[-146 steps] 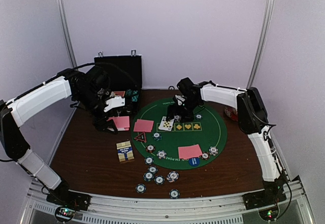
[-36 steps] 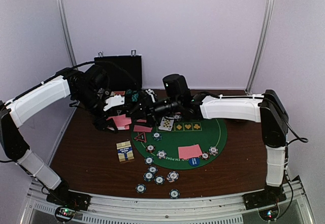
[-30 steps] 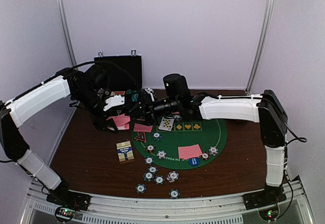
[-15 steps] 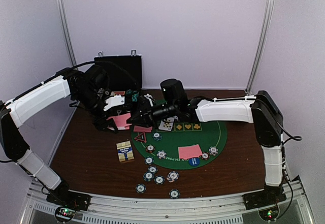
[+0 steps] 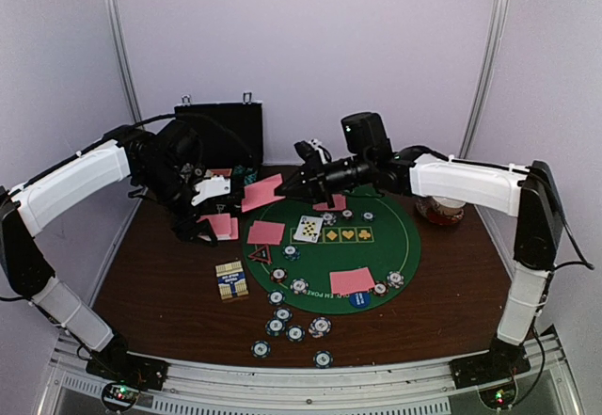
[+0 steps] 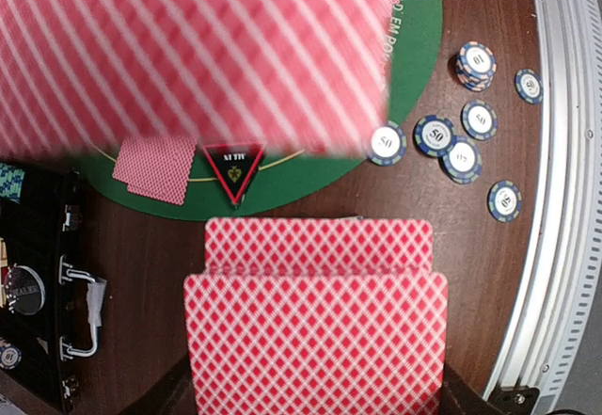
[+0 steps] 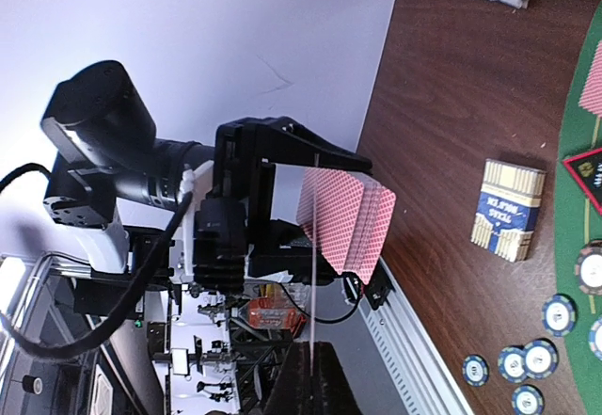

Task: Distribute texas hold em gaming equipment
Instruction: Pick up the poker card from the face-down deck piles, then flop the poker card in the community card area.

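Pink-red-backed playing cards [image 5: 228, 227] sit as a stack clamped in the left gripper [image 5: 212, 222] above the brown wooden table [image 5: 160, 283], presented as a supply. The right gripper [image 5: 290, 187], pinched on one pink-backed single card [image 5: 261, 192], holds it raised beside the round green felt mat [image 5: 400, 236]. Left wrist: the stack [image 6: 316, 330] fills the fingers; the single card [image 6: 188, 48] blurs overhead. Right wrist: the single card [image 7: 309, 293] shows edge-on, presumably for dealing.

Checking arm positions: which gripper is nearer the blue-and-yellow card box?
Left. The left gripper, holding the deck, hangs just behind the card box; the right gripper, pinching one card, is farther back, over the mat's edge.
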Tool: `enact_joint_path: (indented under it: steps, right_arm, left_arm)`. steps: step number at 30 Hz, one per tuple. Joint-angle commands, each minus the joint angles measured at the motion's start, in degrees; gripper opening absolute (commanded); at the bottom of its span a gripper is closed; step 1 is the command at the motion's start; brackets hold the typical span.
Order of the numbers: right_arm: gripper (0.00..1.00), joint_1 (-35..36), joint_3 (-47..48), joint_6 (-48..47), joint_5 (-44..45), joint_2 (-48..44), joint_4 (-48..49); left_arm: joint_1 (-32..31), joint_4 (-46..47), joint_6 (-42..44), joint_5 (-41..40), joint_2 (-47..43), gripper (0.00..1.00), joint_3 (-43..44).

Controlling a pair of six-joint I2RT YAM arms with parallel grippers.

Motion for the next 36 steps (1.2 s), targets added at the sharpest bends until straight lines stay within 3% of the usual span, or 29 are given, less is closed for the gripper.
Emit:
enact_joint_path:
  steps: [1, 5, 9, 13, 20, 26, 32, 36]
  right_arm:
    - [0.0, -3.2, -1.26, -9.92, 1.16, -5.46, -11.9]
    - [0.0, -5.79, 2.43, -23.17, 5.24, -7.64, -27.56]
    - [0.0, -6.11, 11.12, -41.61, 19.54, -5.84, -49.0]
    - [0.0, -5.74, 13.2, -52.02, 33.3, -4.06, -54.51]
    - [0.0, -0.05, 13.63, -69.84, 62.78, 1.01, -49.79]
    - [0.0, 7.47, 13.11, -83.96, 85.12, 8.45, -38.55]
    - [0.0, 11.59, 9.91, -96.97, 98.17, 15.92, -25.93]
    - [0.0, 12.32, 8.56, -99.28, 99.27, 18.85, -23.21]
  left_arm:
    - [0.44, 0.27, -0.22, -0.11, -0.92, 0.0, 0.91]
    - [0.51, -0.22, -0.33, -0.56, -0.46, 0.0, 1.46]
    - [0.94, -0.52, -0.64, 0.79, -0.23, 0.0, 1.61]
    - [1.22, -0.52, -0.95, 1.5, -0.14, 0.0, 1.36]
    - [1.58, -1.16, -1.24, 1.85, -0.09, 0.0, 1.49]
    - [1.7, -1.68, -1.36, 2.08, -0.7, 0.0, 1.54]
    - [1.76, -1.97, -1.35, 2.26, -0.75, 0.0, 1.42]
    - [1.76, -1.98, -1.3, 2.57, -1.01, 0.0, 1.43]
